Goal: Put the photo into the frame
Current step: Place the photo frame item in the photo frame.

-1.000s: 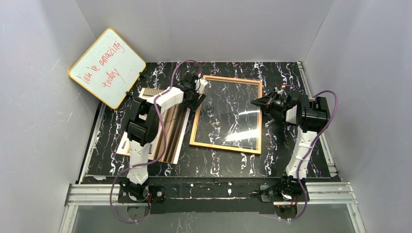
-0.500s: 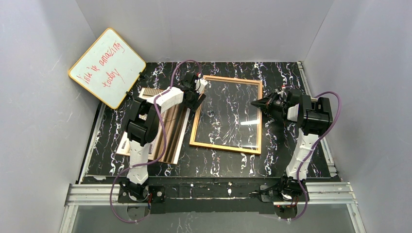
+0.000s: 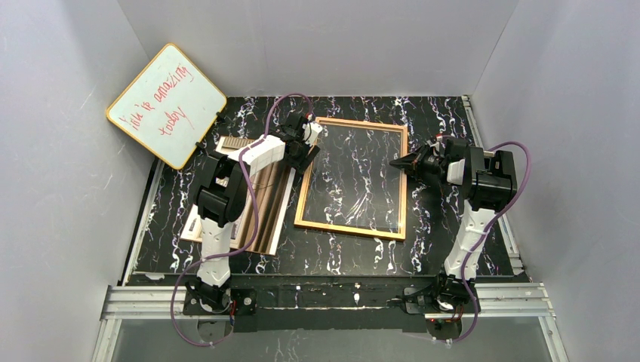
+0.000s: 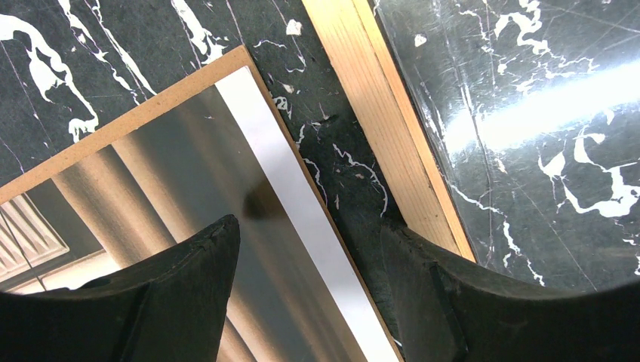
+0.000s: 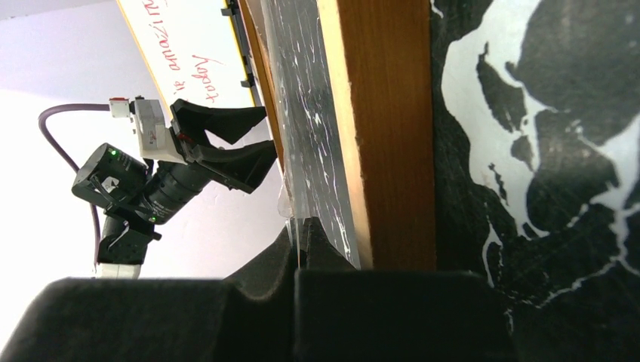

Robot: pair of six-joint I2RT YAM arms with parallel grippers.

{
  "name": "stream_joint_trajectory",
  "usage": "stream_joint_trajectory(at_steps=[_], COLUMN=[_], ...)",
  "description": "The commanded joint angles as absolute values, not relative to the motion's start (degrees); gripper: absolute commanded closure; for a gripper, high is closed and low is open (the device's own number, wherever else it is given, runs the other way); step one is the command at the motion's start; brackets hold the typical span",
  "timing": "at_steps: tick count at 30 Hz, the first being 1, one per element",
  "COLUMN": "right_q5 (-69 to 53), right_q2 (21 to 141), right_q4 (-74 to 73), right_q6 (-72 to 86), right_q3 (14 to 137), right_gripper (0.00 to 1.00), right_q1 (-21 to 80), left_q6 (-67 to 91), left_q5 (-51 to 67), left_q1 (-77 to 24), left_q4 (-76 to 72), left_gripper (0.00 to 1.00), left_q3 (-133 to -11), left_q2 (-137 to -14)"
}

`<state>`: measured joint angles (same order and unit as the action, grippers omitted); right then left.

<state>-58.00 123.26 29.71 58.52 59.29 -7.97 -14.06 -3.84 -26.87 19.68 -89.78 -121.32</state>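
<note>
The orange-brown wooden frame (image 3: 349,226) lies flat mid-table. Its clear pane (image 5: 298,113) is raised along the right side, tilted above the frame's wooden edge (image 5: 385,128). My right gripper (image 5: 300,230) is shut on that pane's thin right edge; from above it sits at the frame's right side (image 3: 400,161). The photo (image 4: 189,188), curtains with a white border, lies on the brown fibreboard back (image 4: 136,113), left of the frame (image 4: 377,113). My left gripper (image 4: 308,226) hovers open over the photo's right edge, holding nothing, near the frame's far left corner (image 3: 306,147).
A yellow-edged whiteboard (image 3: 166,104) with red writing leans in the far left corner. Grey walls close in the black marbled table (image 3: 445,226) on three sides. A metal rail (image 3: 324,298) with both arm bases runs along the near edge.
My right gripper has moved slightly down with the pane's edge, and the bright glare on the pane has faded. The left arm has not moved.
</note>
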Motion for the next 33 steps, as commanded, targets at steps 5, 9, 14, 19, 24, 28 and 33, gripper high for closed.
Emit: stream_joint_trajectory(at_steps=[5, 9, 14, 19, 24, 28, 33], right_q5=[-62.2, -64.2, -65.0, -65.5, -62.5, -61.8, -61.5], right_q2=[119.7, 119.1, 117.7, 114.7, 111.7, 109.3, 106.9], right_q4=[29.0, 30.0, 36.2, 49.8, 58.7, 61.3, 56.5], right_q6=[58.0, 58.1, 63.0, 74.4, 84.0, 86.7, 84.7], right_q3=[59.5, 58.9, 57.2, 54.4, 52.6, 52.2, 54.1], right_gripper=[0.99, 0.99, 0.99, 0.99, 0.99, 0.99, 0.99], right_q1=[-6.6, -6.4, -6.5, -6.6, -6.1, -4.5, -3.7], left_q6=[-13.4, -13.4, -13.3, -12.8, -10.5, -7.7, -6.8], left_q5=[-1.6, -1.6, -2.0, -2.1, 1.4, 6.1, 7.8], left_q1=[-28.2, -28.2, -28.2, -28.1, -27.0, -24.7, -23.1], left_q4=[22.7, 22.5, 22.1, 22.0, 23.2, 25.1, 25.6], left_gripper=[0.33, 0.33, 0.33, 0.34, 0.34, 0.34, 0.34], left_q3=[-88.4, -88.1, -87.6, -87.5, -88.9, -91.1, -91.9], left_q2=[-122.7, -122.7, -122.4, -122.2, -121.5, -120.7, -119.1])
